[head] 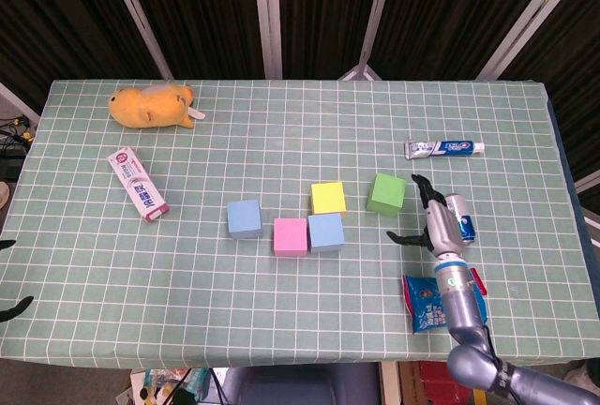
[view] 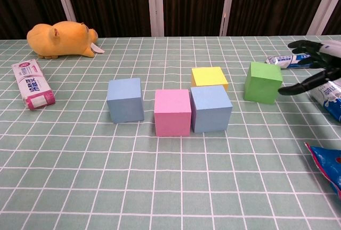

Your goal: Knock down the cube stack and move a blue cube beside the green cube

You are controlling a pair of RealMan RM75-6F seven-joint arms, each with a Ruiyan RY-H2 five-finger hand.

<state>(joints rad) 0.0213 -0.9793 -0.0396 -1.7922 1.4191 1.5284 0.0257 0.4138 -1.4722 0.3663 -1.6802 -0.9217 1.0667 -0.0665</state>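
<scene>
The green cube (head: 386, 193) (view: 262, 82) rests on the table cloth, right of the yellow cube (head: 328, 198) (view: 209, 76). In front of the yellow one stand a blue cube (head: 325, 232) (view: 211, 108) and a pink cube (head: 290, 236) (view: 172, 112), touching side by side. A second blue cube (head: 245, 218) (view: 125, 99) stands apart to the left. My right hand (head: 435, 219) (view: 319, 66) hovers just right of the green cube, fingers spread, holding nothing. My left hand shows only its fingertips, at the far left edge.
A toothpaste tube (head: 444, 148) lies behind the right hand, and a small can (head: 458, 217) (view: 330, 98) right beside it. A blue snack bag (head: 442, 300) sits near the front right edge. An orange plush (head: 150, 106) and a pink-white tube (head: 138, 184) lie at far left.
</scene>
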